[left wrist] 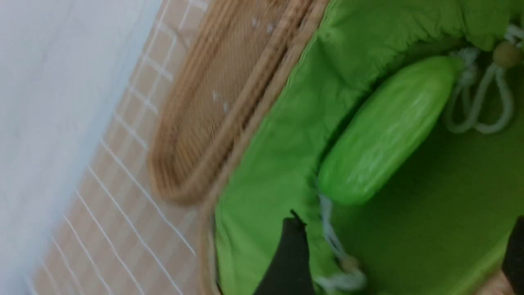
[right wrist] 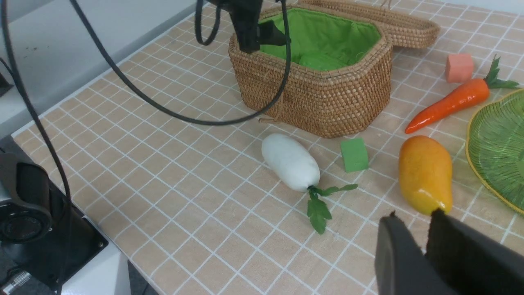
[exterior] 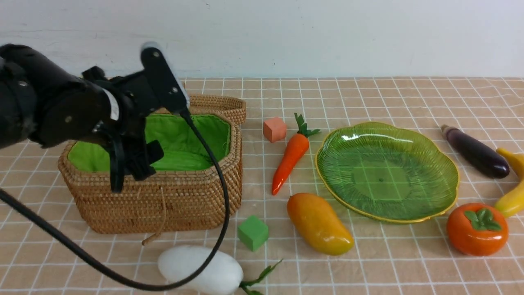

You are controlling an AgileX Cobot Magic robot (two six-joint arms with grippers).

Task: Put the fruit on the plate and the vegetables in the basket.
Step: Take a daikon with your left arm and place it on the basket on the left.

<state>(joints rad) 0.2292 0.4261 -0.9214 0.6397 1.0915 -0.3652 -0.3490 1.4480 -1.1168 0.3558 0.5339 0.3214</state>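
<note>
The worktop [exterior: 368,266] holds a big basket [exterior: 196,196] on the left and a green plate [exterior: 385,172] on the right. The plate has no fruit on it.

The left tool [exterior: 130,174] hangs over the basket. Its fingers are spread wide and hold nothing. The gourd [left wrist: 385,131] lies inside, against the green cloth wall. So 1 vegetable is in and 3 are out.

The radish [exterior: 200,270] lies in front of the basket. The eggplant [exterior: 477,152] is far off, past the plate, and the carrot [exterior: 290,157] lies between basket and plate. The mango [exterior: 319,223], banana [exterior: 511,192] and persimmon [exterior: 477,229] sit around the plate, not on it.

The right tool [right wrist: 415,215] waits near the mango, fingers slightly apart, holding nothing.

I think the radish comes next. The left tool should go straight up first, so it clears the rim. Then it should pinch the fat white middle, not the thin leaves. The black cable [exterior: 213,164] hangs across the radish, so mind it does not drag.
</note>
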